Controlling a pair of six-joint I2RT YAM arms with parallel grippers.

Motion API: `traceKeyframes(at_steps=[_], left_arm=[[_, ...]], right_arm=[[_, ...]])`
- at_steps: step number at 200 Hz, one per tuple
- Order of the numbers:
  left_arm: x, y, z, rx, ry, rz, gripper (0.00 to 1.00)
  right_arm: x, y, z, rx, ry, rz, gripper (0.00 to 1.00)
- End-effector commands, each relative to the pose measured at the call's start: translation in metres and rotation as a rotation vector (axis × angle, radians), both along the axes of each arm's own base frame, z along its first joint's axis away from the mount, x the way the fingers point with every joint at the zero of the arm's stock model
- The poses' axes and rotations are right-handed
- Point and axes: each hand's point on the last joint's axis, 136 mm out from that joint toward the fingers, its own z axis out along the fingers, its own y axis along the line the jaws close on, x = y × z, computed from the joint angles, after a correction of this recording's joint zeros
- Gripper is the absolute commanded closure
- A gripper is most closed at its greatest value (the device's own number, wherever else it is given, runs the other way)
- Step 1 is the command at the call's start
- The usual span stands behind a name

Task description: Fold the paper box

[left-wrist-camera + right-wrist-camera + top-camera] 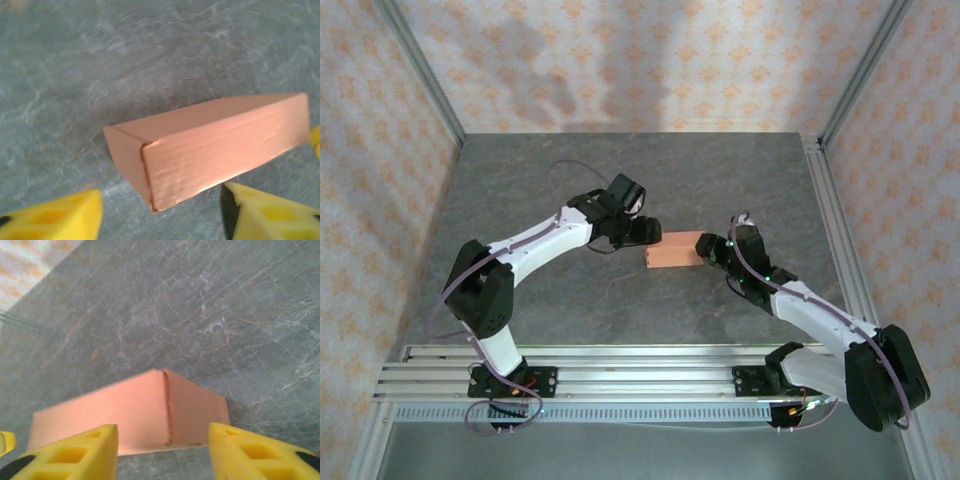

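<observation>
The paper box (pixel 672 250) is a closed salmon-orange rectangular box lying on the grey table between the two arms. My left gripper (pixel 645 232) is at its left end and my right gripper (pixel 706 248) at its right end. In the left wrist view the paper box (pixel 210 145) lies just ahead of the left gripper (pixel 160 220), whose yellow fingers (pixel 55 217) stand wide apart and clear of the card. In the right wrist view the paper box (pixel 130 415) has its end just ahead of the open right gripper (pixel 162 452), whose fingertips (pixel 260 455) flank it with nothing pinched.
The grey marbled table (pixel 620 180) stretches free behind and to both sides of the box. Patterned walls with metal posts (pixel 420 80) enclose it. A slotted aluminium rail (pixel 620 365) runs along the near edge at the arm bases.
</observation>
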Motion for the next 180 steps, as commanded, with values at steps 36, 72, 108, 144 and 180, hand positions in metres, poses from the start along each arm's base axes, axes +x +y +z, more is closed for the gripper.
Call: traceKeyframes(at_steps=[36,72,108,144,180], left_arm=[[0.023,-0.008,0.042,0.022,-0.263,-0.187,0.0],[0.044,-0.022,0.053,0.117,-0.45,-0.397,0.01],[0.04,-0.043,0.042,0.167,-0.539,-0.72,0.05],[0.029,-0.065,0.009,0.207,-0.535,-1.024,0.08],[0.016,-0.072,-0.012,0.199,-0.526,-1.242,0.14]], right_arm=[[0.005,-0.018,0.045,-0.023,-0.092,-0.064,0.26],[-0.005,-0.041,0.049,-0.079,-0.066,-0.077,0.16],[-0.02,-0.058,0.048,-0.151,-0.037,-0.077,0.12],[-0.033,-0.07,0.045,-0.208,-0.012,-0.077,0.11],[-0.05,-0.084,0.04,-0.288,0.022,-0.081,0.09]])
